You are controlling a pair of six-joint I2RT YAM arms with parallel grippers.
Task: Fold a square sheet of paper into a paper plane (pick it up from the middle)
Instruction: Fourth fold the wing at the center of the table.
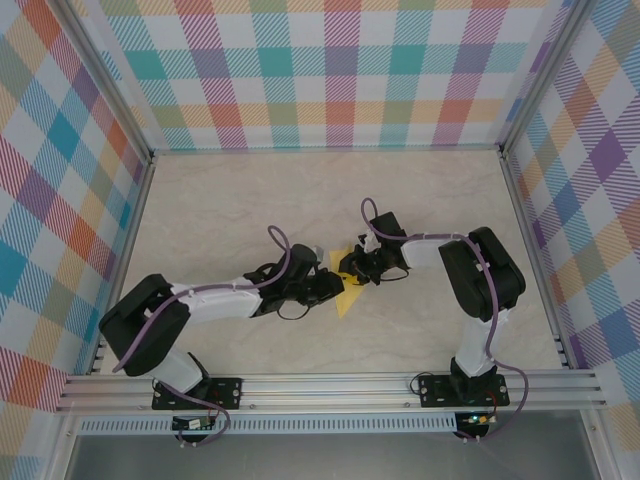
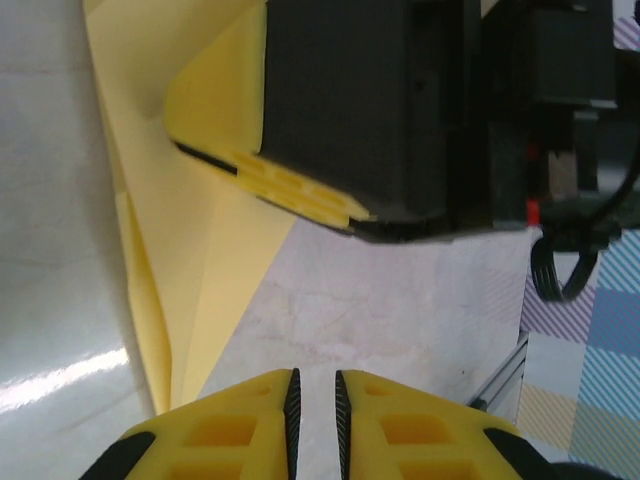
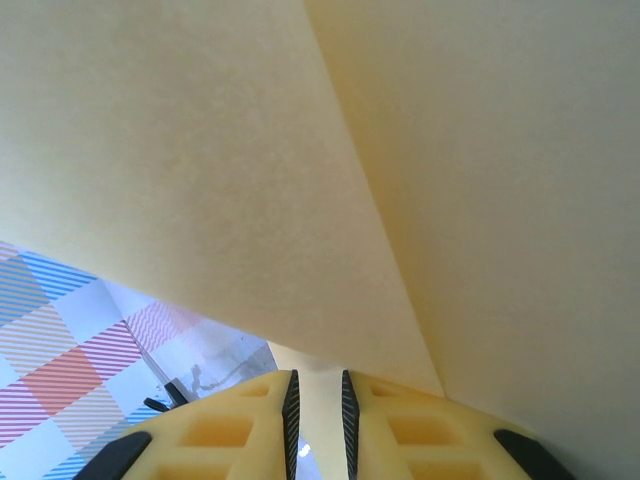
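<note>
The square sheet of paper (image 1: pixel 349 297), yellow and partly folded into an angular shape, lies mid-table between the two arms. My right gripper (image 1: pixel 352 268) rests on its far part. In the left wrist view the right gripper's fingers (image 2: pixel 290 185) lie across the paper (image 2: pixel 180 250), and a flap curls up beside them. In the right wrist view, paper (image 3: pixel 300 150) hangs close over the right gripper (image 3: pixel 317 385), whose jaws stand almost together with paper in the slit. My left gripper (image 1: pixel 333 285) (image 2: pixel 315 385) hovers over bare table by the paper's left edge, jaws nearly together and empty.
The pale marble table (image 1: pixel 250 200) is walled by checked panels on three sides. An aluminium rail (image 1: pixel 330 385) runs along the near edge by both arm bases. A black cable loop (image 2: pixel 560 270) hangs off the right arm's wrist.
</note>
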